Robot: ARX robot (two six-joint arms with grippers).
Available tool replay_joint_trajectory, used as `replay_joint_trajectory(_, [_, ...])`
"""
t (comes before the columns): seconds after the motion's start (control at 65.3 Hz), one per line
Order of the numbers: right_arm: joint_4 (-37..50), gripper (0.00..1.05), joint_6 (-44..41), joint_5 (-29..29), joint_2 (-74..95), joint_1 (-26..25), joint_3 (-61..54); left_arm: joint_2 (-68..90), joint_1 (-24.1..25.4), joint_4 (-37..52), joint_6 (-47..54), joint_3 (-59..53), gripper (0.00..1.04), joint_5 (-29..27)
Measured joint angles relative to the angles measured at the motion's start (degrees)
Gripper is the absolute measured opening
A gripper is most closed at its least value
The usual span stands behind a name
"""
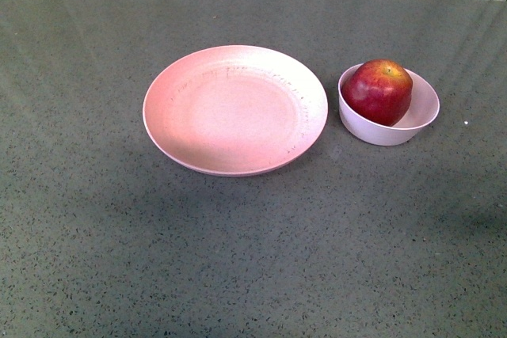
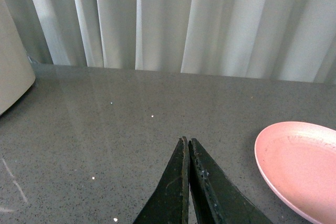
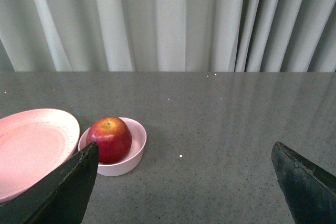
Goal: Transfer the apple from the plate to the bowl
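The dark-red apple sits inside the small pale bowl, to the right of the wide pink plate, which holds nothing. Neither arm shows in the front view. In the right wrist view my right gripper is open, its fingers spread wide above the table, with the apple in the bowl ahead near one fingertip and the plate beside it. In the left wrist view my left gripper is shut on nothing, its fingers pressed together, with the plate's edge off to one side.
The grey speckled table spreads around both dishes. Pale curtains hang behind its far edge. A rounded beige object stands at the table's edge in the left wrist view.
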Motion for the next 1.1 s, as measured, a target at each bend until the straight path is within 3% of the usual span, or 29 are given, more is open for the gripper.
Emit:
replay_joint_trajectory(0.429, [0.0,0.96,0.0,0.0,0.0,0.0,0.0,-14.3,0.0,-13.6,0.0,0.0,0.02,0.0])
replay_joint_trajectory(0.904, [0.0,0.96,0.0,0.0,0.0,0.0,0.0,-22.1,0.0,-21.4,0.0,0.0,0.02,0.0])
replay_joint_trajectory(0.995, [0.0,0.96,0.0,0.0,0.0,0.0,0.0,-28.5,0.0,-29.8,0.0,0.0,0.02,0.0])
replay_joint_trajectory(1.103, [0.0,0.96,0.0,0.0,0.0,0.0,0.0,-31.6,0.0,-31.6,0.0,0.0,0.02,0.0])
